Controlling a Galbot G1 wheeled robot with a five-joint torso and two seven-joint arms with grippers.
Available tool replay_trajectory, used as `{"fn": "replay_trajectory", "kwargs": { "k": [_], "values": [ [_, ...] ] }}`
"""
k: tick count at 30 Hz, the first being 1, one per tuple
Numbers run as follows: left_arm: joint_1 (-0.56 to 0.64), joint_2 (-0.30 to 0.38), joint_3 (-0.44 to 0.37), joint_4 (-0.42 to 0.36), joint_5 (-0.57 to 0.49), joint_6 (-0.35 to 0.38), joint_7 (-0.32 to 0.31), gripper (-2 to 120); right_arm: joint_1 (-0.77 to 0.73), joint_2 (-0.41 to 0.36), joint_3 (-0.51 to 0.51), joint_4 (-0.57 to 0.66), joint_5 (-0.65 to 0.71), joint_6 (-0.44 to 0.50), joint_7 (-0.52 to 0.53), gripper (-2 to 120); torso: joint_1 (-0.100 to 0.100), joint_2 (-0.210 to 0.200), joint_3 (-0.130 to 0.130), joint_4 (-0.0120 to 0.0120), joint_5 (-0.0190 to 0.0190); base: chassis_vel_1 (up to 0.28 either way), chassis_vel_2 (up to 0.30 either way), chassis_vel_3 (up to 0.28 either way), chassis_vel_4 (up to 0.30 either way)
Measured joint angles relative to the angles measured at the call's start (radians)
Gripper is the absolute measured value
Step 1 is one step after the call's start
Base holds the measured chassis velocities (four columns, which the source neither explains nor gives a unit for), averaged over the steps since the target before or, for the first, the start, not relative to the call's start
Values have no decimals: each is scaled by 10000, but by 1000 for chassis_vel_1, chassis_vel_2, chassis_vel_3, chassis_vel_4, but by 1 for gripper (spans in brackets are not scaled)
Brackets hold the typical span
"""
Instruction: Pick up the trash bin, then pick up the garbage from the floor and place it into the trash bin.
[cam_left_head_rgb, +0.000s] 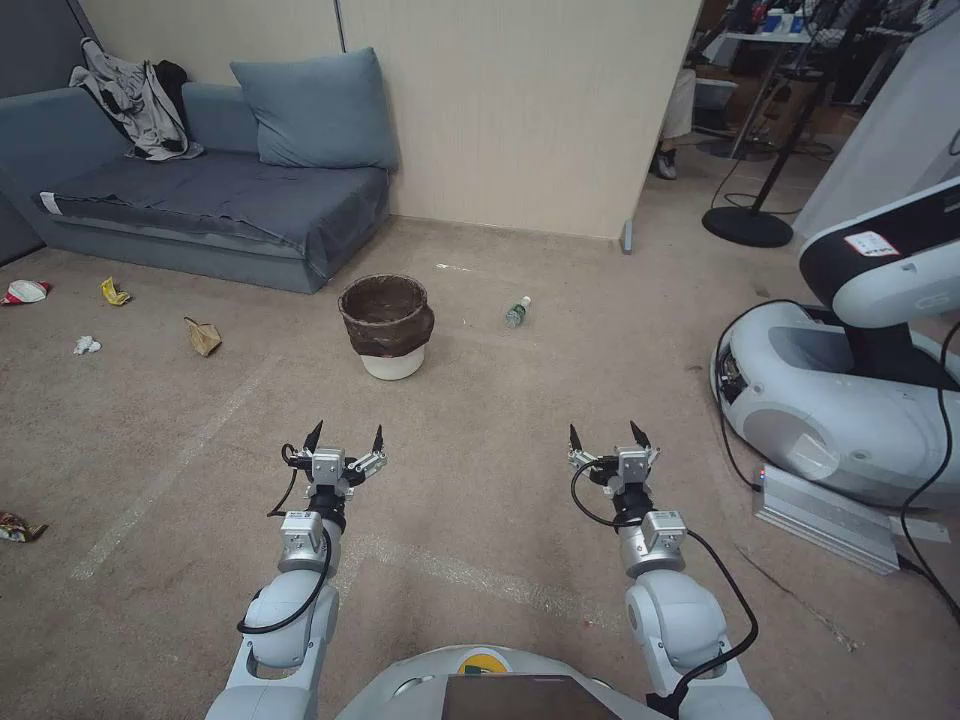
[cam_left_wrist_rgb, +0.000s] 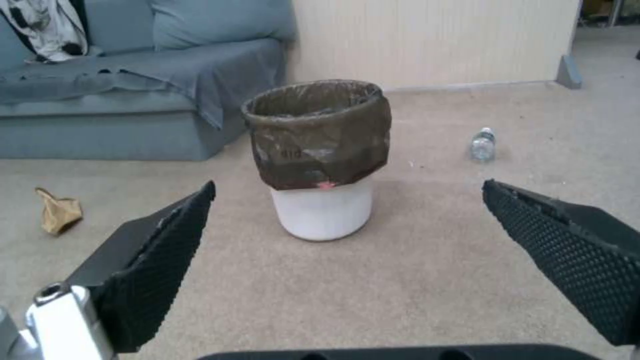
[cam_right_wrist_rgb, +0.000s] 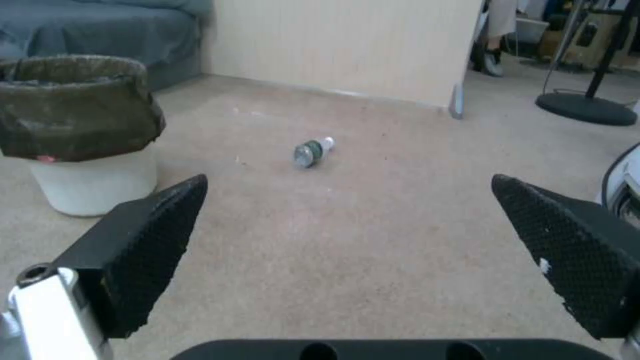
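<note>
Bin not yet picked up
The trash bin (cam_left_head_rgb: 387, 327) stands upright on the carpet at about 12 o'clock from the spread, empty left hand (cam_left_head_rgb: 344, 436), nearer it than the equally spread, empty right hand (cam_left_head_rgb: 605, 434)

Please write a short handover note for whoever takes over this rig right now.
Left gripper: open, empty, held above the carpet short of the trash bin.
Right gripper: open, empty, level with the left.
Trash bin: upright on the floor near the sofa, not picked up.
Garbage on the floor: plastic bottle right of the bin; brown paper bag, yellow wrapper, white tissue, red-and-white packet and foil wrapper to the left.
Done: nothing. Left: everything.
</note>
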Motion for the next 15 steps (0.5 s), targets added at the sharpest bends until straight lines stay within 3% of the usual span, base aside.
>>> {"fn": "replay_trajectory", "kwargs": {
  "k": [15],
  "values": [
    [0, 0, 0, 0, 0, 0, 0, 100, 0, 0, 0, 0, 0, 0, 0, 100, 0, 0, 0, 0, 0, 0, 0, 0, 0]
  ]
}}
